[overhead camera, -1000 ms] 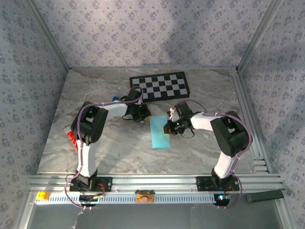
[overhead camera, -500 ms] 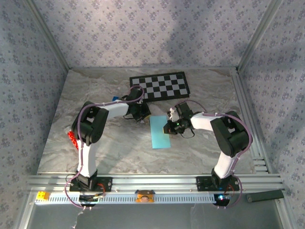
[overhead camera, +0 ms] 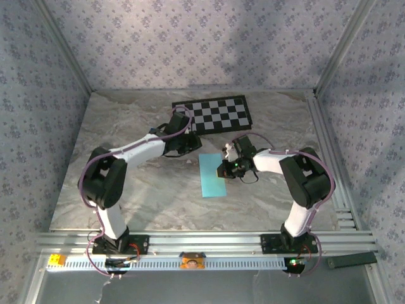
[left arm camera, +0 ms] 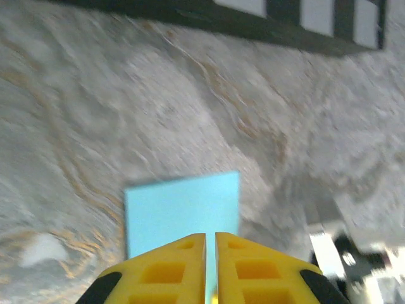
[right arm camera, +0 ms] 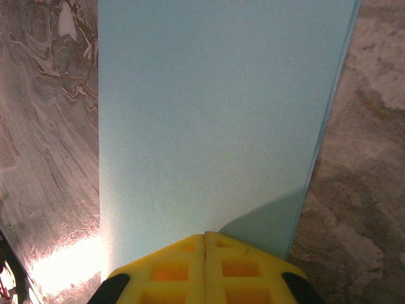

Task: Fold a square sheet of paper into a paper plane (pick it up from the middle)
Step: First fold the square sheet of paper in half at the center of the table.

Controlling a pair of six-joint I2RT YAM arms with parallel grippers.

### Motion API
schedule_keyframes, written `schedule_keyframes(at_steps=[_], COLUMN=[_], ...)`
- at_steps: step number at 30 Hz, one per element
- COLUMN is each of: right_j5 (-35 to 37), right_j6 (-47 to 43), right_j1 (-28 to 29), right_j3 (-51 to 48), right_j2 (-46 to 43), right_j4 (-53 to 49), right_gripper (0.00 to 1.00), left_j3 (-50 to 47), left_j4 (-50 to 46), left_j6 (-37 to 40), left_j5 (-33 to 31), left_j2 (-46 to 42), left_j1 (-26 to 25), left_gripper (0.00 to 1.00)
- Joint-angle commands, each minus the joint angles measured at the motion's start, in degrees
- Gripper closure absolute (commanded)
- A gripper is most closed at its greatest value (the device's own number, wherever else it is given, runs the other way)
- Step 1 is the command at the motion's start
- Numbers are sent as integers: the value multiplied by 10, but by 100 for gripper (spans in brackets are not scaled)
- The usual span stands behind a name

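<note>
Marble-patterned table (overhead camera: pixel 126 190), seen from above. Light-blue sheet of paper (overhead camera: pixel 212 175) lies flat near the middle, between the two arms, as a long narrow rectangle with its short ends toward the back and the front. Black-and-white checkerboard (overhead camera: pixel 218 114) lies behind it, apart from it. Left gripper (overhead camera: pixel 192 145) is raised well clear of the table, just beside the paper's far left corner and in front of the checkerboard's near edge. In the left wrist view, the left gripper (left arm camera: pixel 210 244) has its yellow fingers (left arm camera: pixel 168 269) drawn almost together with a thin slit between them and nothing in it. The sheet (left arm camera: pixel 183 206) lies just ahead of the tips, flat on the marble, and the dark edge of the checkerboard (left arm camera: pixel 304 16) runs along the top; this view is blurred. Right gripper (overhead camera: pixel 221 170) sits at the paper's right long edge, about halfway along. In the right wrist view, the right gripper (right arm camera: pixel 205 244) has its fingers (right arm camera: pixel 168 272) pressed tight together with no gap, the tips right at the near edge of the sheet (right arm camera: pixel 215 114), which stretches away from them. A second layer shows along the paper's right side. Cannot tell whether the closed tips pinch the paper or only rest on it. Small yellow block (overhead camera: pixel 56 259) sits on the front rail, far left.
</note>
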Motion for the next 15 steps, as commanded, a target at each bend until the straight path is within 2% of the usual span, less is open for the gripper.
schedule_keyframes(at_steps=[1,4,7,15], right_j5=[86,86,90,97], right_j6=[8,12,15,18], right_j1=[-5,-5,-4,-5], right_j3=[-41,-45,-47,-56], right_j2=[26,24,22,23], right_j4=[-97,-94,-95,-88], right_gripper=[100,100,100,100], left_j3=[-59,-102,-125,-206], left_j4=[63,125,147,191], left_j6=[-25,-58,-66,-60], left_j5=[76,97,100,112], left_j2=[-8,-7,-1,-5], left_j1=[-19,-44,-68,-86], left_gripper=[88,88,88,87])
